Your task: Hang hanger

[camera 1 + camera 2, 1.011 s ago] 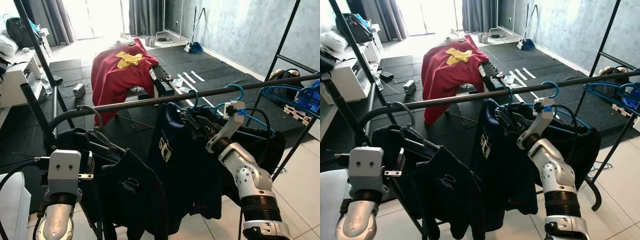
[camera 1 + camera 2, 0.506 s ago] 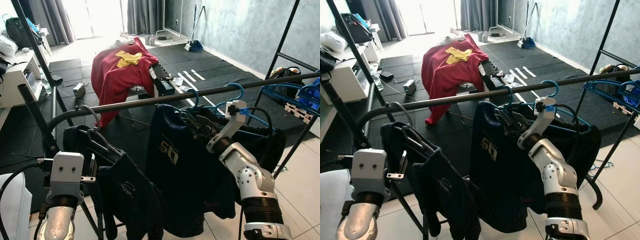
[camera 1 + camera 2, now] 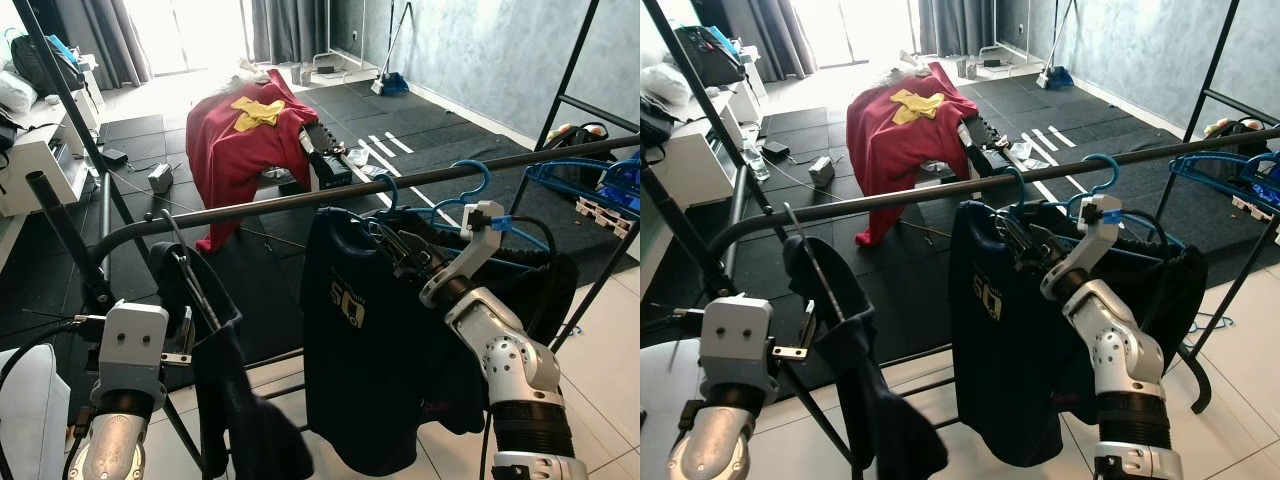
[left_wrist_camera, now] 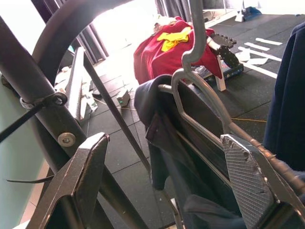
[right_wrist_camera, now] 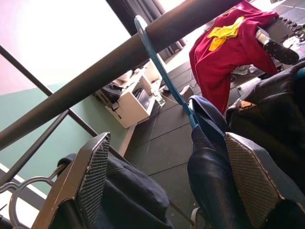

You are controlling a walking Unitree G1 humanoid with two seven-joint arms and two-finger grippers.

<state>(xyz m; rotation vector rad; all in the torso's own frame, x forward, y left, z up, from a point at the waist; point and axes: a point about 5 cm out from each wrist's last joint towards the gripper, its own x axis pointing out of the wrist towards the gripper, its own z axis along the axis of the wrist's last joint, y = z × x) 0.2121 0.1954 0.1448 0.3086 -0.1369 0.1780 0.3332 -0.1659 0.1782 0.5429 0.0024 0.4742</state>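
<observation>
A dark rail [image 3: 290,200] crosses in front of me, curving down at its left end. On it hangs a blue hanger [image 3: 388,190] carrying a navy printed T-shirt [image 3: 350,340]. My right gripper [image 5: 167,140] is open just below the rail, its fingers either side of the shirt's collar and the hanger's neck [image 5: 164,78]. My left gripper [image 4: 164,142] is open too, under the rail's curved end. A grey metal hanger [image 4: 200,90] with a dark garment [image 3: 235,400] lies between its fingers, resting against one pad [image 4: 245,176].
More dark clothes and several blue hangers [image 3: 590,185] crowd the rail's right end. Black rack posts [image 3: 570,90] stand at right and left. A red garment [image 3: 240,130] drapes over a bench beyond the rail. A white shelf unit [image 3: 30,160] is at far left.
The camera has risen a little. Both garments have turned: the navy shirt now faces me more and the left dark garment has swung edge-on under its hanger. The right gripper has stayed by the collar.
</observation>
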